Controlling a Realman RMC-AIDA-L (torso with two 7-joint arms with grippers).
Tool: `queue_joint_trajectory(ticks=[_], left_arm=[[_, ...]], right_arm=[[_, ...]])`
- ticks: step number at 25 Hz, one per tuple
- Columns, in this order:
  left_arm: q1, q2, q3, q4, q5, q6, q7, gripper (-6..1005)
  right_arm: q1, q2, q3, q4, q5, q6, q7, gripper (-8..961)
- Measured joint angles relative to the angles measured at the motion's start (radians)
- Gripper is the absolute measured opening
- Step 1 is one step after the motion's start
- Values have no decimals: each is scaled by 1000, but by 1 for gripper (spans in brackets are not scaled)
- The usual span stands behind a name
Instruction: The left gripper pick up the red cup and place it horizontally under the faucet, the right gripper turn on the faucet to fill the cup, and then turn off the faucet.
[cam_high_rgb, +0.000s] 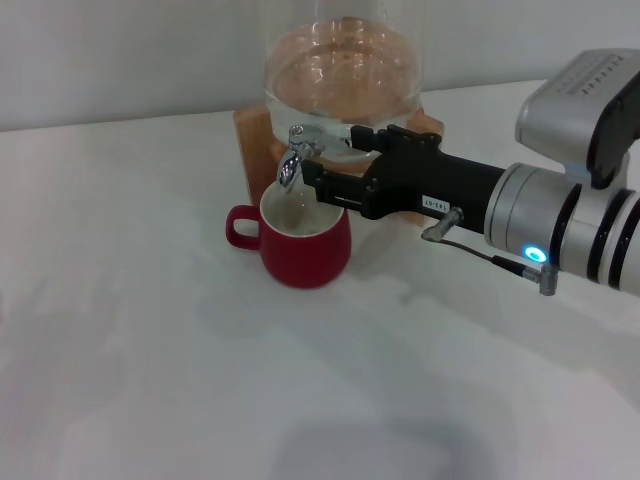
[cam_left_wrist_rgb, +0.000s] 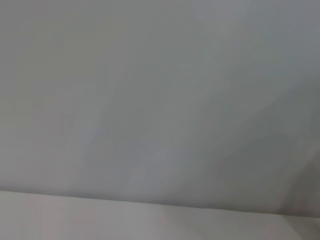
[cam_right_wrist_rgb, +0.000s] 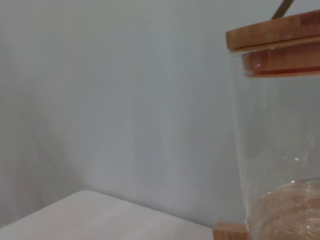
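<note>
Red cup: the red cup (cam_high_rgb: 304, 243) stands upright on the white tabletop (cam_high_rgb: 150, 350), mouth up, loop handle toward the robot's left; the white inside shows, and whether water has gathered in it I cannot tell.
Faucet: the faucet (cam_high_rgb: 292, 163) hangs just above the cup's rim at the rear, spout down, fitted to the glass jar (cam_high_rgb: 343, 70).
Key relation: the right gripper (cam_high_rgb: 318, 183) reaches in from the robot's right, its long axis lying nearly level and aimed at the faucet; its tip is at the spigot, just over the cup's rim.
Right gripper state: its fingers are spread, not closed on the tap.
Left gripper: out of sight in every view; its wrist camera shows only a blank wall and a strip of tabletop.
Step, as I judge it: the cup is placed, so the tap work falls to the right arm.
Surroundings: the wooden stand (cam_high_rgb: 251, 135) carries the jar; the wooden lid (cam_right_wrist_rgb: 272, 35) sits on top.
In the way: the cup's rim sits close beneath the gripper, so a dip could knock it.
</note>
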Motion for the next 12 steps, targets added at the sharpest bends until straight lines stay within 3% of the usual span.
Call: queue_joint_trajectory(ticks=[12], left_arm=[[-9,3,-4,2,0,-1,0,665]], right_arm=[[34,-3,-40,3,0,10,3,780]])
